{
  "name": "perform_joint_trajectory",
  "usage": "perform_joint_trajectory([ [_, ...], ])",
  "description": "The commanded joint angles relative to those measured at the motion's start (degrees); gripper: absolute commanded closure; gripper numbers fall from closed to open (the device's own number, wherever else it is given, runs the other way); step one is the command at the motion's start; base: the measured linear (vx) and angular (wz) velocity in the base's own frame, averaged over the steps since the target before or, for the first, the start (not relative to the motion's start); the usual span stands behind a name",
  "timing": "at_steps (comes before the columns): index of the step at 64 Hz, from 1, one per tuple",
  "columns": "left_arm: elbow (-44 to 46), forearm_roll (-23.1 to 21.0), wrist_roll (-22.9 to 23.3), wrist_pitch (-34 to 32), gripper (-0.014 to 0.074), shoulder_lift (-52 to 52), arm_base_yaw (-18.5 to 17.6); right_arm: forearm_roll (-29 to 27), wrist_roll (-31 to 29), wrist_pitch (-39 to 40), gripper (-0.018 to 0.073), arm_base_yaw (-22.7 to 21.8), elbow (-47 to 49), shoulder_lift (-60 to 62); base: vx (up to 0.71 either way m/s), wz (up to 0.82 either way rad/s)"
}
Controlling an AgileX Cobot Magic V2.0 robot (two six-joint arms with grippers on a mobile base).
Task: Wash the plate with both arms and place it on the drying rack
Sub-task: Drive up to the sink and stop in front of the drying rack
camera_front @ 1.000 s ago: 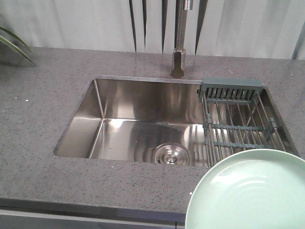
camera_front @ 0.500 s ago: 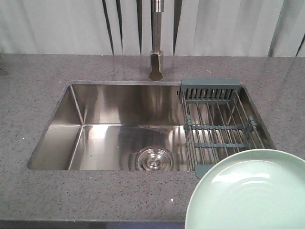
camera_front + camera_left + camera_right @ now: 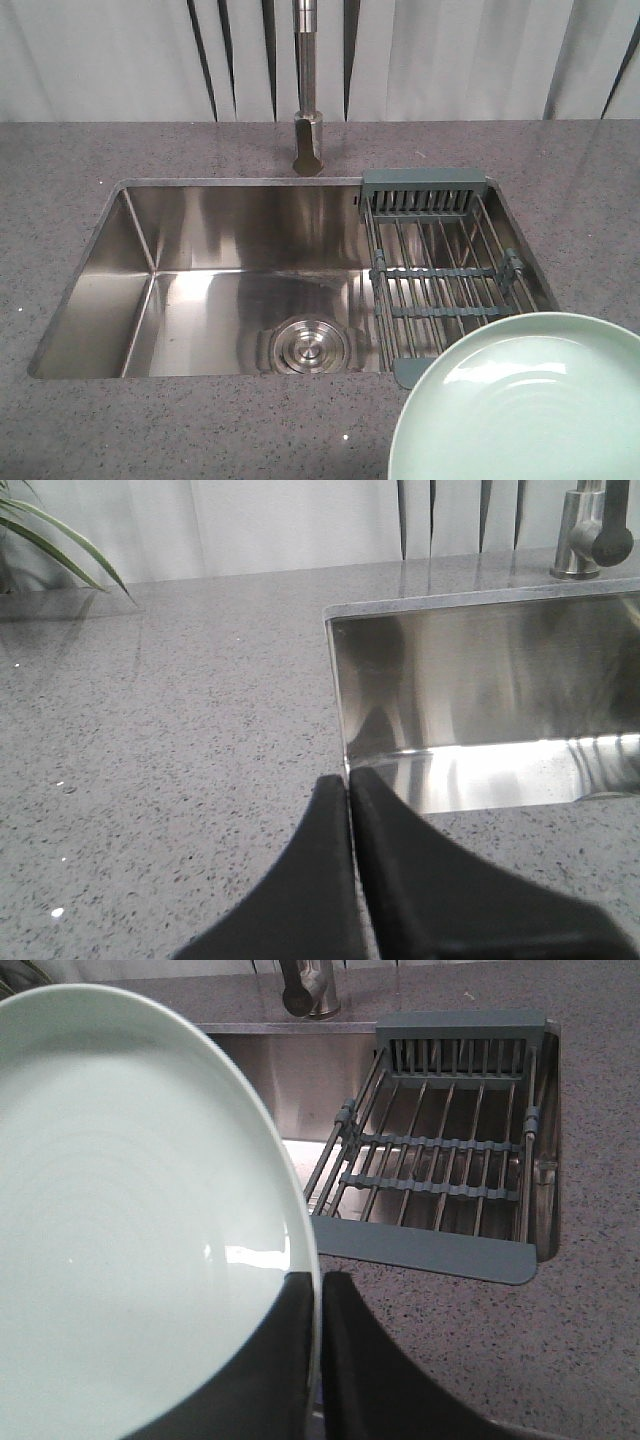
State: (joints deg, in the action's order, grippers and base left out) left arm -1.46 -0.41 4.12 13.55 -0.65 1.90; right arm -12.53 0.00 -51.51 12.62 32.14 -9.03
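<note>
The pale mint-green plate [image 3: 520,400] is at the near right corner of the front view, cut off by the frame. Its glossy face points up and its far rim overlaps the near end bar of the drying rack [image 3: 440,270]. From the right wrist view the plate [image 3: 130,1210] fills the left side. The right gripper [image 3: 320,1285] has its black jaws pinching the plate's rim, one on the face and one outside the edge.

The drying rack [image 3: 440,1150] spans the right end of the steel sink [image 3: 200,220], with its slotted compartment at the far side, near the faucet [image 3: 308,100]. Nothing lies on its rods. The round drain [image 3: 310,347] sits in the sink floor, just left of the rack.

The left gripper [image 3: 348,785] has its jaws pressed together on nothing, above the grey speckled counter [image 3: 150,730] near a sink corner. Green plant leaves [image 3: 50,540] show at the far left.
</note>
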Motion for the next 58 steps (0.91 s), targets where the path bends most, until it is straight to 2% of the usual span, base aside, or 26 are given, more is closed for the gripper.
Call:
perform_joint_trajectory([
  [1,1.4,-0.13,0.44,-4.2,0.0603,-0.86,-0.04,-0.39,0.0,4.24,0.0561,-0.22,1.32,-0.71,0.03,-0.04],
  [58,1.4,-0.13,0.44,-4.2,0.0603,-0.86,-0.04,-0.39,0.0,4.24,0.0561,-0.22,1.32,-0.71,0.03,-0.01],
])
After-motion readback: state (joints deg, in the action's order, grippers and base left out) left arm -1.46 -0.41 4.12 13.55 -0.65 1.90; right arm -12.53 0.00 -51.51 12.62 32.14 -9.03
